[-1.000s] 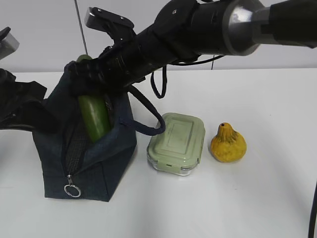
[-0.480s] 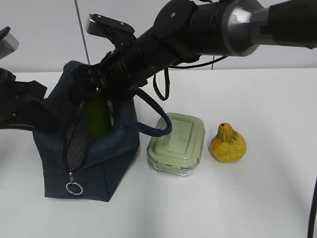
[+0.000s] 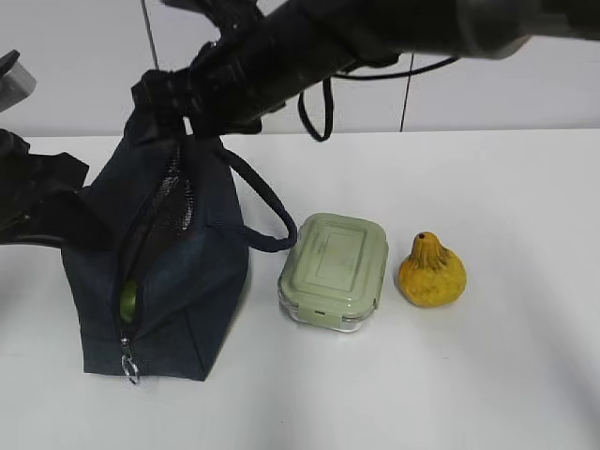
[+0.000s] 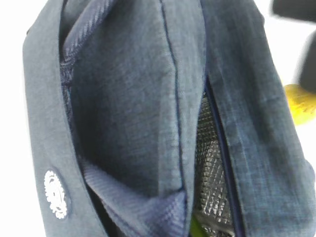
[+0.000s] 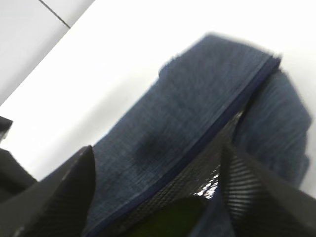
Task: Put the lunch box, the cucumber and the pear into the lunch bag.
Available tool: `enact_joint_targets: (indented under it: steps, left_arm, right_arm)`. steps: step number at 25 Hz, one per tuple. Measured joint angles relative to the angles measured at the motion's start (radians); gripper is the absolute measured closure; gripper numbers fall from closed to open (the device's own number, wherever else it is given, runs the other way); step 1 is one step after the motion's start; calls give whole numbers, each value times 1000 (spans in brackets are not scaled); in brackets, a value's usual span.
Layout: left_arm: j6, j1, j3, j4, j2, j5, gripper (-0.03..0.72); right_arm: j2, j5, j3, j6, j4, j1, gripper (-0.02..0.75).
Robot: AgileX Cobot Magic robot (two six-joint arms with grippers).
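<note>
The navy lunch bag (image 3: 178,272) stands at the left with its zipper slit open. The cucumber (image 3: 127,300) lies inside it, with only a green sliver showing; it also shows in the right wrist view (image 5: 173,217) and the left wrist view (image 4: 197,229). My right gripper (image 3: 164,98) (image 5: 158,148) hangs open and empty just above the bag's top. My left gripper (image 3: 66,211) is pressed to the bag's left side, where the fabric (image 4: 138,123) bunches up to it and hides its fingers. The sage-lidded lunch box (image 3: 335,270) and the yellow pear (image 3: 431,272) sit on the table right of the bag.
The bag's padded loop handle (image 3: 267,220) hangs toward the lunch box. The white table (image 3: 506,375) stretches right and forward. A pale wall stands behind. The right arm (image 3: 375,28) crosses above the bag and box.
The cucumber left my right gripper and dropped down into the bag. The right gripper opened and rose above the bag. The bag's opening narrowed.
</note>
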Motion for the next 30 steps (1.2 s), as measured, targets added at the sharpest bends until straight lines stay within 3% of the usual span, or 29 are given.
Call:
enact_joint_targets:
  steps: [1, 5, 12, 14, 20, 30]
  left_arm:
    - [0, 0, 0, 0, 0, 0, 687]
    - [0, 0, 0, 0, 0, 0, 687]
    - [0, 0, 0, 0, 0, 1, 687]
    - [0, 0, 0, 0, 0, 4, 687]
    - [0, 0, 0, 0, 0, 7, 687]
    - [0, 0, 0, 1, 0, 8, 687]
  right_arm:
    - [-4, 0, 0, 0, 0, -2, 145]
    - [-98, 36, -9, 81, -173, -46, 146]
    - [-184, 405, -11, 395, -668, -150, 146]
    - [-184, 508, -11, 433, -756, -150, 147]
    - [-184, 613, -11, 519, -888, -150, 148]
    - [-136, 615, 97, 550, -917, -150, 148]
